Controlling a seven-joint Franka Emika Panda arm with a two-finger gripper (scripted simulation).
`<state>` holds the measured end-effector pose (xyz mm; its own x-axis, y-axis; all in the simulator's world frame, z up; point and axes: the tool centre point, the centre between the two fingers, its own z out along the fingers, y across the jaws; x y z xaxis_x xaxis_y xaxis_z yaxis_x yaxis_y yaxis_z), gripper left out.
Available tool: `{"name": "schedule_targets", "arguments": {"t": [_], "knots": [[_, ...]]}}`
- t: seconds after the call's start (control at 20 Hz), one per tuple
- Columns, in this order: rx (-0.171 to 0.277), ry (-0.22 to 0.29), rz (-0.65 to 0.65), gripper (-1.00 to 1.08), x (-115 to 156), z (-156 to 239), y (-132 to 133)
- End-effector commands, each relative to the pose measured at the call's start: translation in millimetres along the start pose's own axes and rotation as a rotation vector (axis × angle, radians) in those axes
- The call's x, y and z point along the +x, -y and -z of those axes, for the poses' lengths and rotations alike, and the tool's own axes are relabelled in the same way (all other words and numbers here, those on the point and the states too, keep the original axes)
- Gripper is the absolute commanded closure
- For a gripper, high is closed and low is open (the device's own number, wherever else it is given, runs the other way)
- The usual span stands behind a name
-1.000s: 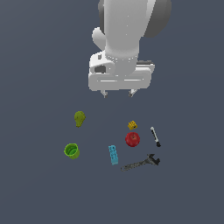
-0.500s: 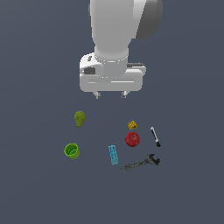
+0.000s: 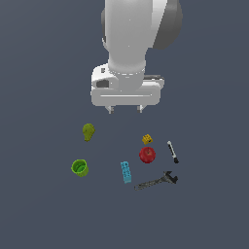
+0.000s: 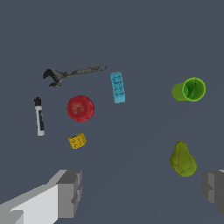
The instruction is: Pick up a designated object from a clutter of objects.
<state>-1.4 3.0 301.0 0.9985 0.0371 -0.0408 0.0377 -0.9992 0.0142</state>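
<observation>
The white marker with a black cap (image 3: 172, 151) lies flat at the exterior view's right, just right of the red apple (image 3: 147, 154). It also shows in the wrist view (image 4: 39, 116), beside the apple (image 4: 80, 108). My gripper (image 3: 125, 110) hangs high above the floor, well clear of the marker, up and to the exterior view's left of it. Its jaws are wide apart and hold nothing. In the wrist view both fingers (image 4: 70, 192) show, far apart.
Yellow brick (image 3: 147, 139) lies above the apple, light-blue brick (image 3: 126, 171) to its lower left, dark wrench (image 3: 157, 181) below it. Olive pear (image 3: 88, 131) and green cup (image 3: 80, 168) lie at the exterior view's left. All rest on a dark grey floor.
The arm has drifted toward the exterior view's left and slightly down. The jaws stay open. No object has moved.
</observation>
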Motion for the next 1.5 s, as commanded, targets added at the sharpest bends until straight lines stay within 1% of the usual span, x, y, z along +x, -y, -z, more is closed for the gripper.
{"name": "schedule_targets", "arguments": {"t": [0.0,0.2,0.35,0.5,0.75,0.95,1.1,1.25,1.45], "knots": [[-0.004,-0.001,0.003,-0.92,5.2,-8.8,8.9],[-0.012,-0.005,0.008,-0.92,17.0,-29.5,29.9],[-0.017,-0.01,0.014,-0.92,26.9,-50.9,52.0],[-0.021,-0.016,0.022,-0.92,36.4,-77.7,80.2],[-0.02,-0.028,0.039,-0.92,46.1,-131.4,137.5],[-0.012,-0.035,0.051,-0.92,45.6,-170.5,179.3],[-0.005,-0.038,0.057,-0.92,42.3,-194.2,204.4],[0.002,-0.04,0.062,-0.92,38.3,-212.7,223.8],[0.009,-0.041,0.066,-0.92,33.5,-229.2,241.0]]}}
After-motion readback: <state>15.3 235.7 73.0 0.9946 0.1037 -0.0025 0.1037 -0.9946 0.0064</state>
